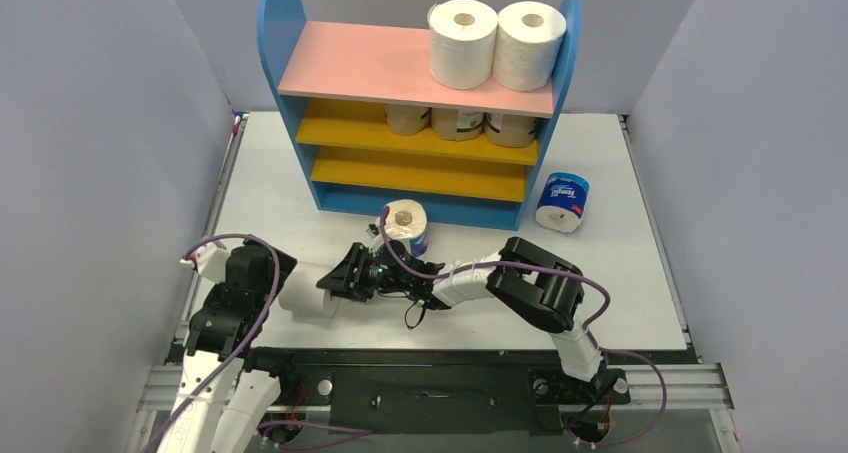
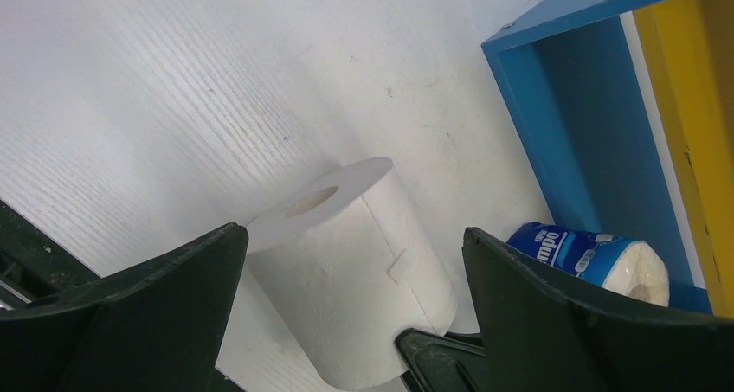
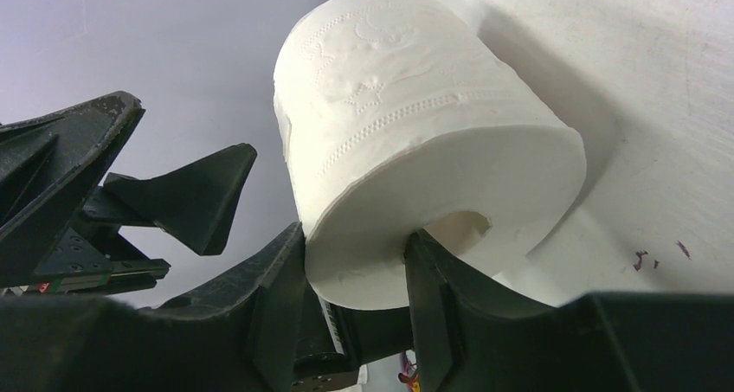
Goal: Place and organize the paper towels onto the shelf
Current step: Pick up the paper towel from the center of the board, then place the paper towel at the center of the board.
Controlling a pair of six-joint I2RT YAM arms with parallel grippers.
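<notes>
Near: right claw (image 3: 355,240) clamped on the wall of a white roll (image 1: 308,298), one finger in its core, roll on its side on the table (image 1: 260,173). The left claw (image 2: 350,236) was wide apart just beside it, holding nothing. Farther: blue-printed roll (image 1: 405,225) stood at the shelf (image 1: 340,68) base, second blue-printed roll (image 1: 562,203) lay right of it. Three tan rolls (image 1: 458,123) sat on upper yellow board, two white rolls (image 1: 463,41) on pink top.

Right arm (image 1: 530,288) reaches low and far to its left, forearm about level. Right claw (image 3: 355,253) is pinched on the wall of a white roll (image 3: 415,106), one finger in the core and one outside. Left arm (image 1: 235,298) is folded near its base. Left claw (image 2: 353,236) is wide open, the same roll beyond its fingertips.
</notes>
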